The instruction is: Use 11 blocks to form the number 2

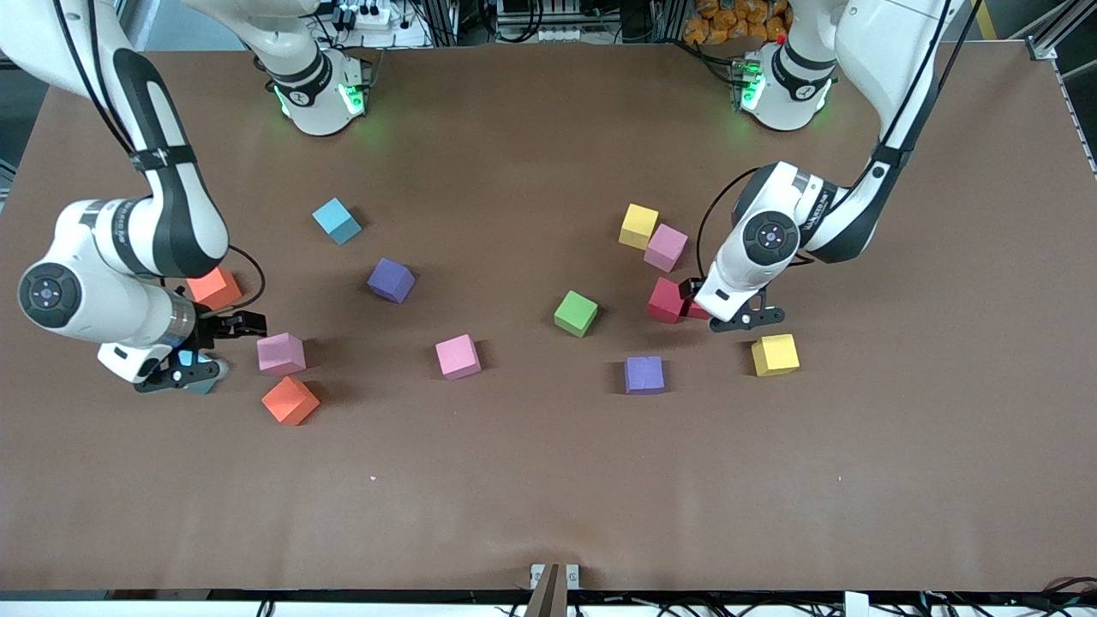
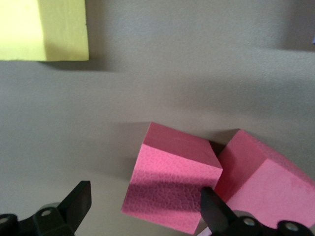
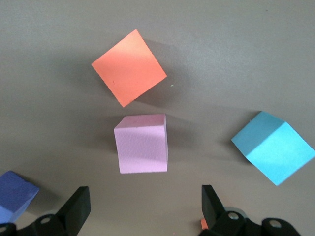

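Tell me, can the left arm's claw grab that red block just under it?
Probably yes. The left claw hangs open right over the red block, though a second red block touching it may crowd one finger.

Even, bright overhead light; the table (image 1: 548, 480) shows no glare. Some blocks, like the green block (image 1: 575, 313), throw a short soft shadow toward the left arm's end. Green glow rings both arm bases; wrist views sharp.
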{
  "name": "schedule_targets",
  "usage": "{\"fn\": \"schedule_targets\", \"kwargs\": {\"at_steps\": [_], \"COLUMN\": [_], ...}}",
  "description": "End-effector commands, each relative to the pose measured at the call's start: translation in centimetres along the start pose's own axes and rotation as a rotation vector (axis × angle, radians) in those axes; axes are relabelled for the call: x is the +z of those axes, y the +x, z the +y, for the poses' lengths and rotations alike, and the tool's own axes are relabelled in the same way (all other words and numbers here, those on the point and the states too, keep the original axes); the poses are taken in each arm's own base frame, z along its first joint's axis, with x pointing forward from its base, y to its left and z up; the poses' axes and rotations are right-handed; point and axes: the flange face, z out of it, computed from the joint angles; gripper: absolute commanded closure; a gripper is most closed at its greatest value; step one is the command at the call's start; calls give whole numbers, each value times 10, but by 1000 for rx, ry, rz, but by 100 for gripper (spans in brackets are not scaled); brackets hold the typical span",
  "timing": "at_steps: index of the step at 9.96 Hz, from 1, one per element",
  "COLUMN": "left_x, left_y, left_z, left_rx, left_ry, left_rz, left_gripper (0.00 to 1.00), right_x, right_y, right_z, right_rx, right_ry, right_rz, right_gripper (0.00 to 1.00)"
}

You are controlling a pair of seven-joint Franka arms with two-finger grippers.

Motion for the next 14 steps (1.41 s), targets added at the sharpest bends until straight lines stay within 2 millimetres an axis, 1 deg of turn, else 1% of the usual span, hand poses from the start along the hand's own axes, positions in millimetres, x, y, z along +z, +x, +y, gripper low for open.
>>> {"fn": "schedule_targets", "kwargs": {"at_steps": [1,2,3,4,5,6,7,8,9,10,11,12,13,14], "left_x": [-2,-7,-12,-20,-27,-38,-39,-38,-38,-38,-34,-32,-32,-26], "left_y": [5,7,6,5,-1,-3,-5,-8,-8,-5,-7,-5,0,4], "left_z": [3,4,4,2,1,-5,-4,2,3,0,6,10,14,15], "left_rx": [25,23,22,18,6,-6,-33,-140,-293,-377,-376,-338,-253,-182], "left_ry": [1,-2,-2,4,23,32,25,-6,-28,-40,-48,-55,-47,-29], "left_rz": [29,36,42,42,15,10,-6,-32,-55,-63,-58,-35,-7,12], "left_gripper": [0,0,0,0,0,0,0,0,0,0,0,0,0,0], "right_x": [-8,1,17,24,31,38,45,53,69,79,84,91,97,99], "right_y": [2,1,-4,-4,-3,-2,-2,-1,-3,-5,-6,-6,-6,-5], "right_z": [0,1,2,-1,-3,-4,-4,-2,-2,-3,-3,-4,-5,-4], "right_rx": [-13,-13,-11,-16,-16,-19,-36,-32,-32,-32,-31,-32,-35,-34], "right_ry": [-3,-6,-12,-15,-10,-9,-8,-6,-3,-2,1,4,7,7], "right_rz": [24,39,64,72,64,55,47,46,42,42,33,23,16,18], "right_gripper": [0,0,0,0,0,0,0,0,0,0,0,0,0,0]}}
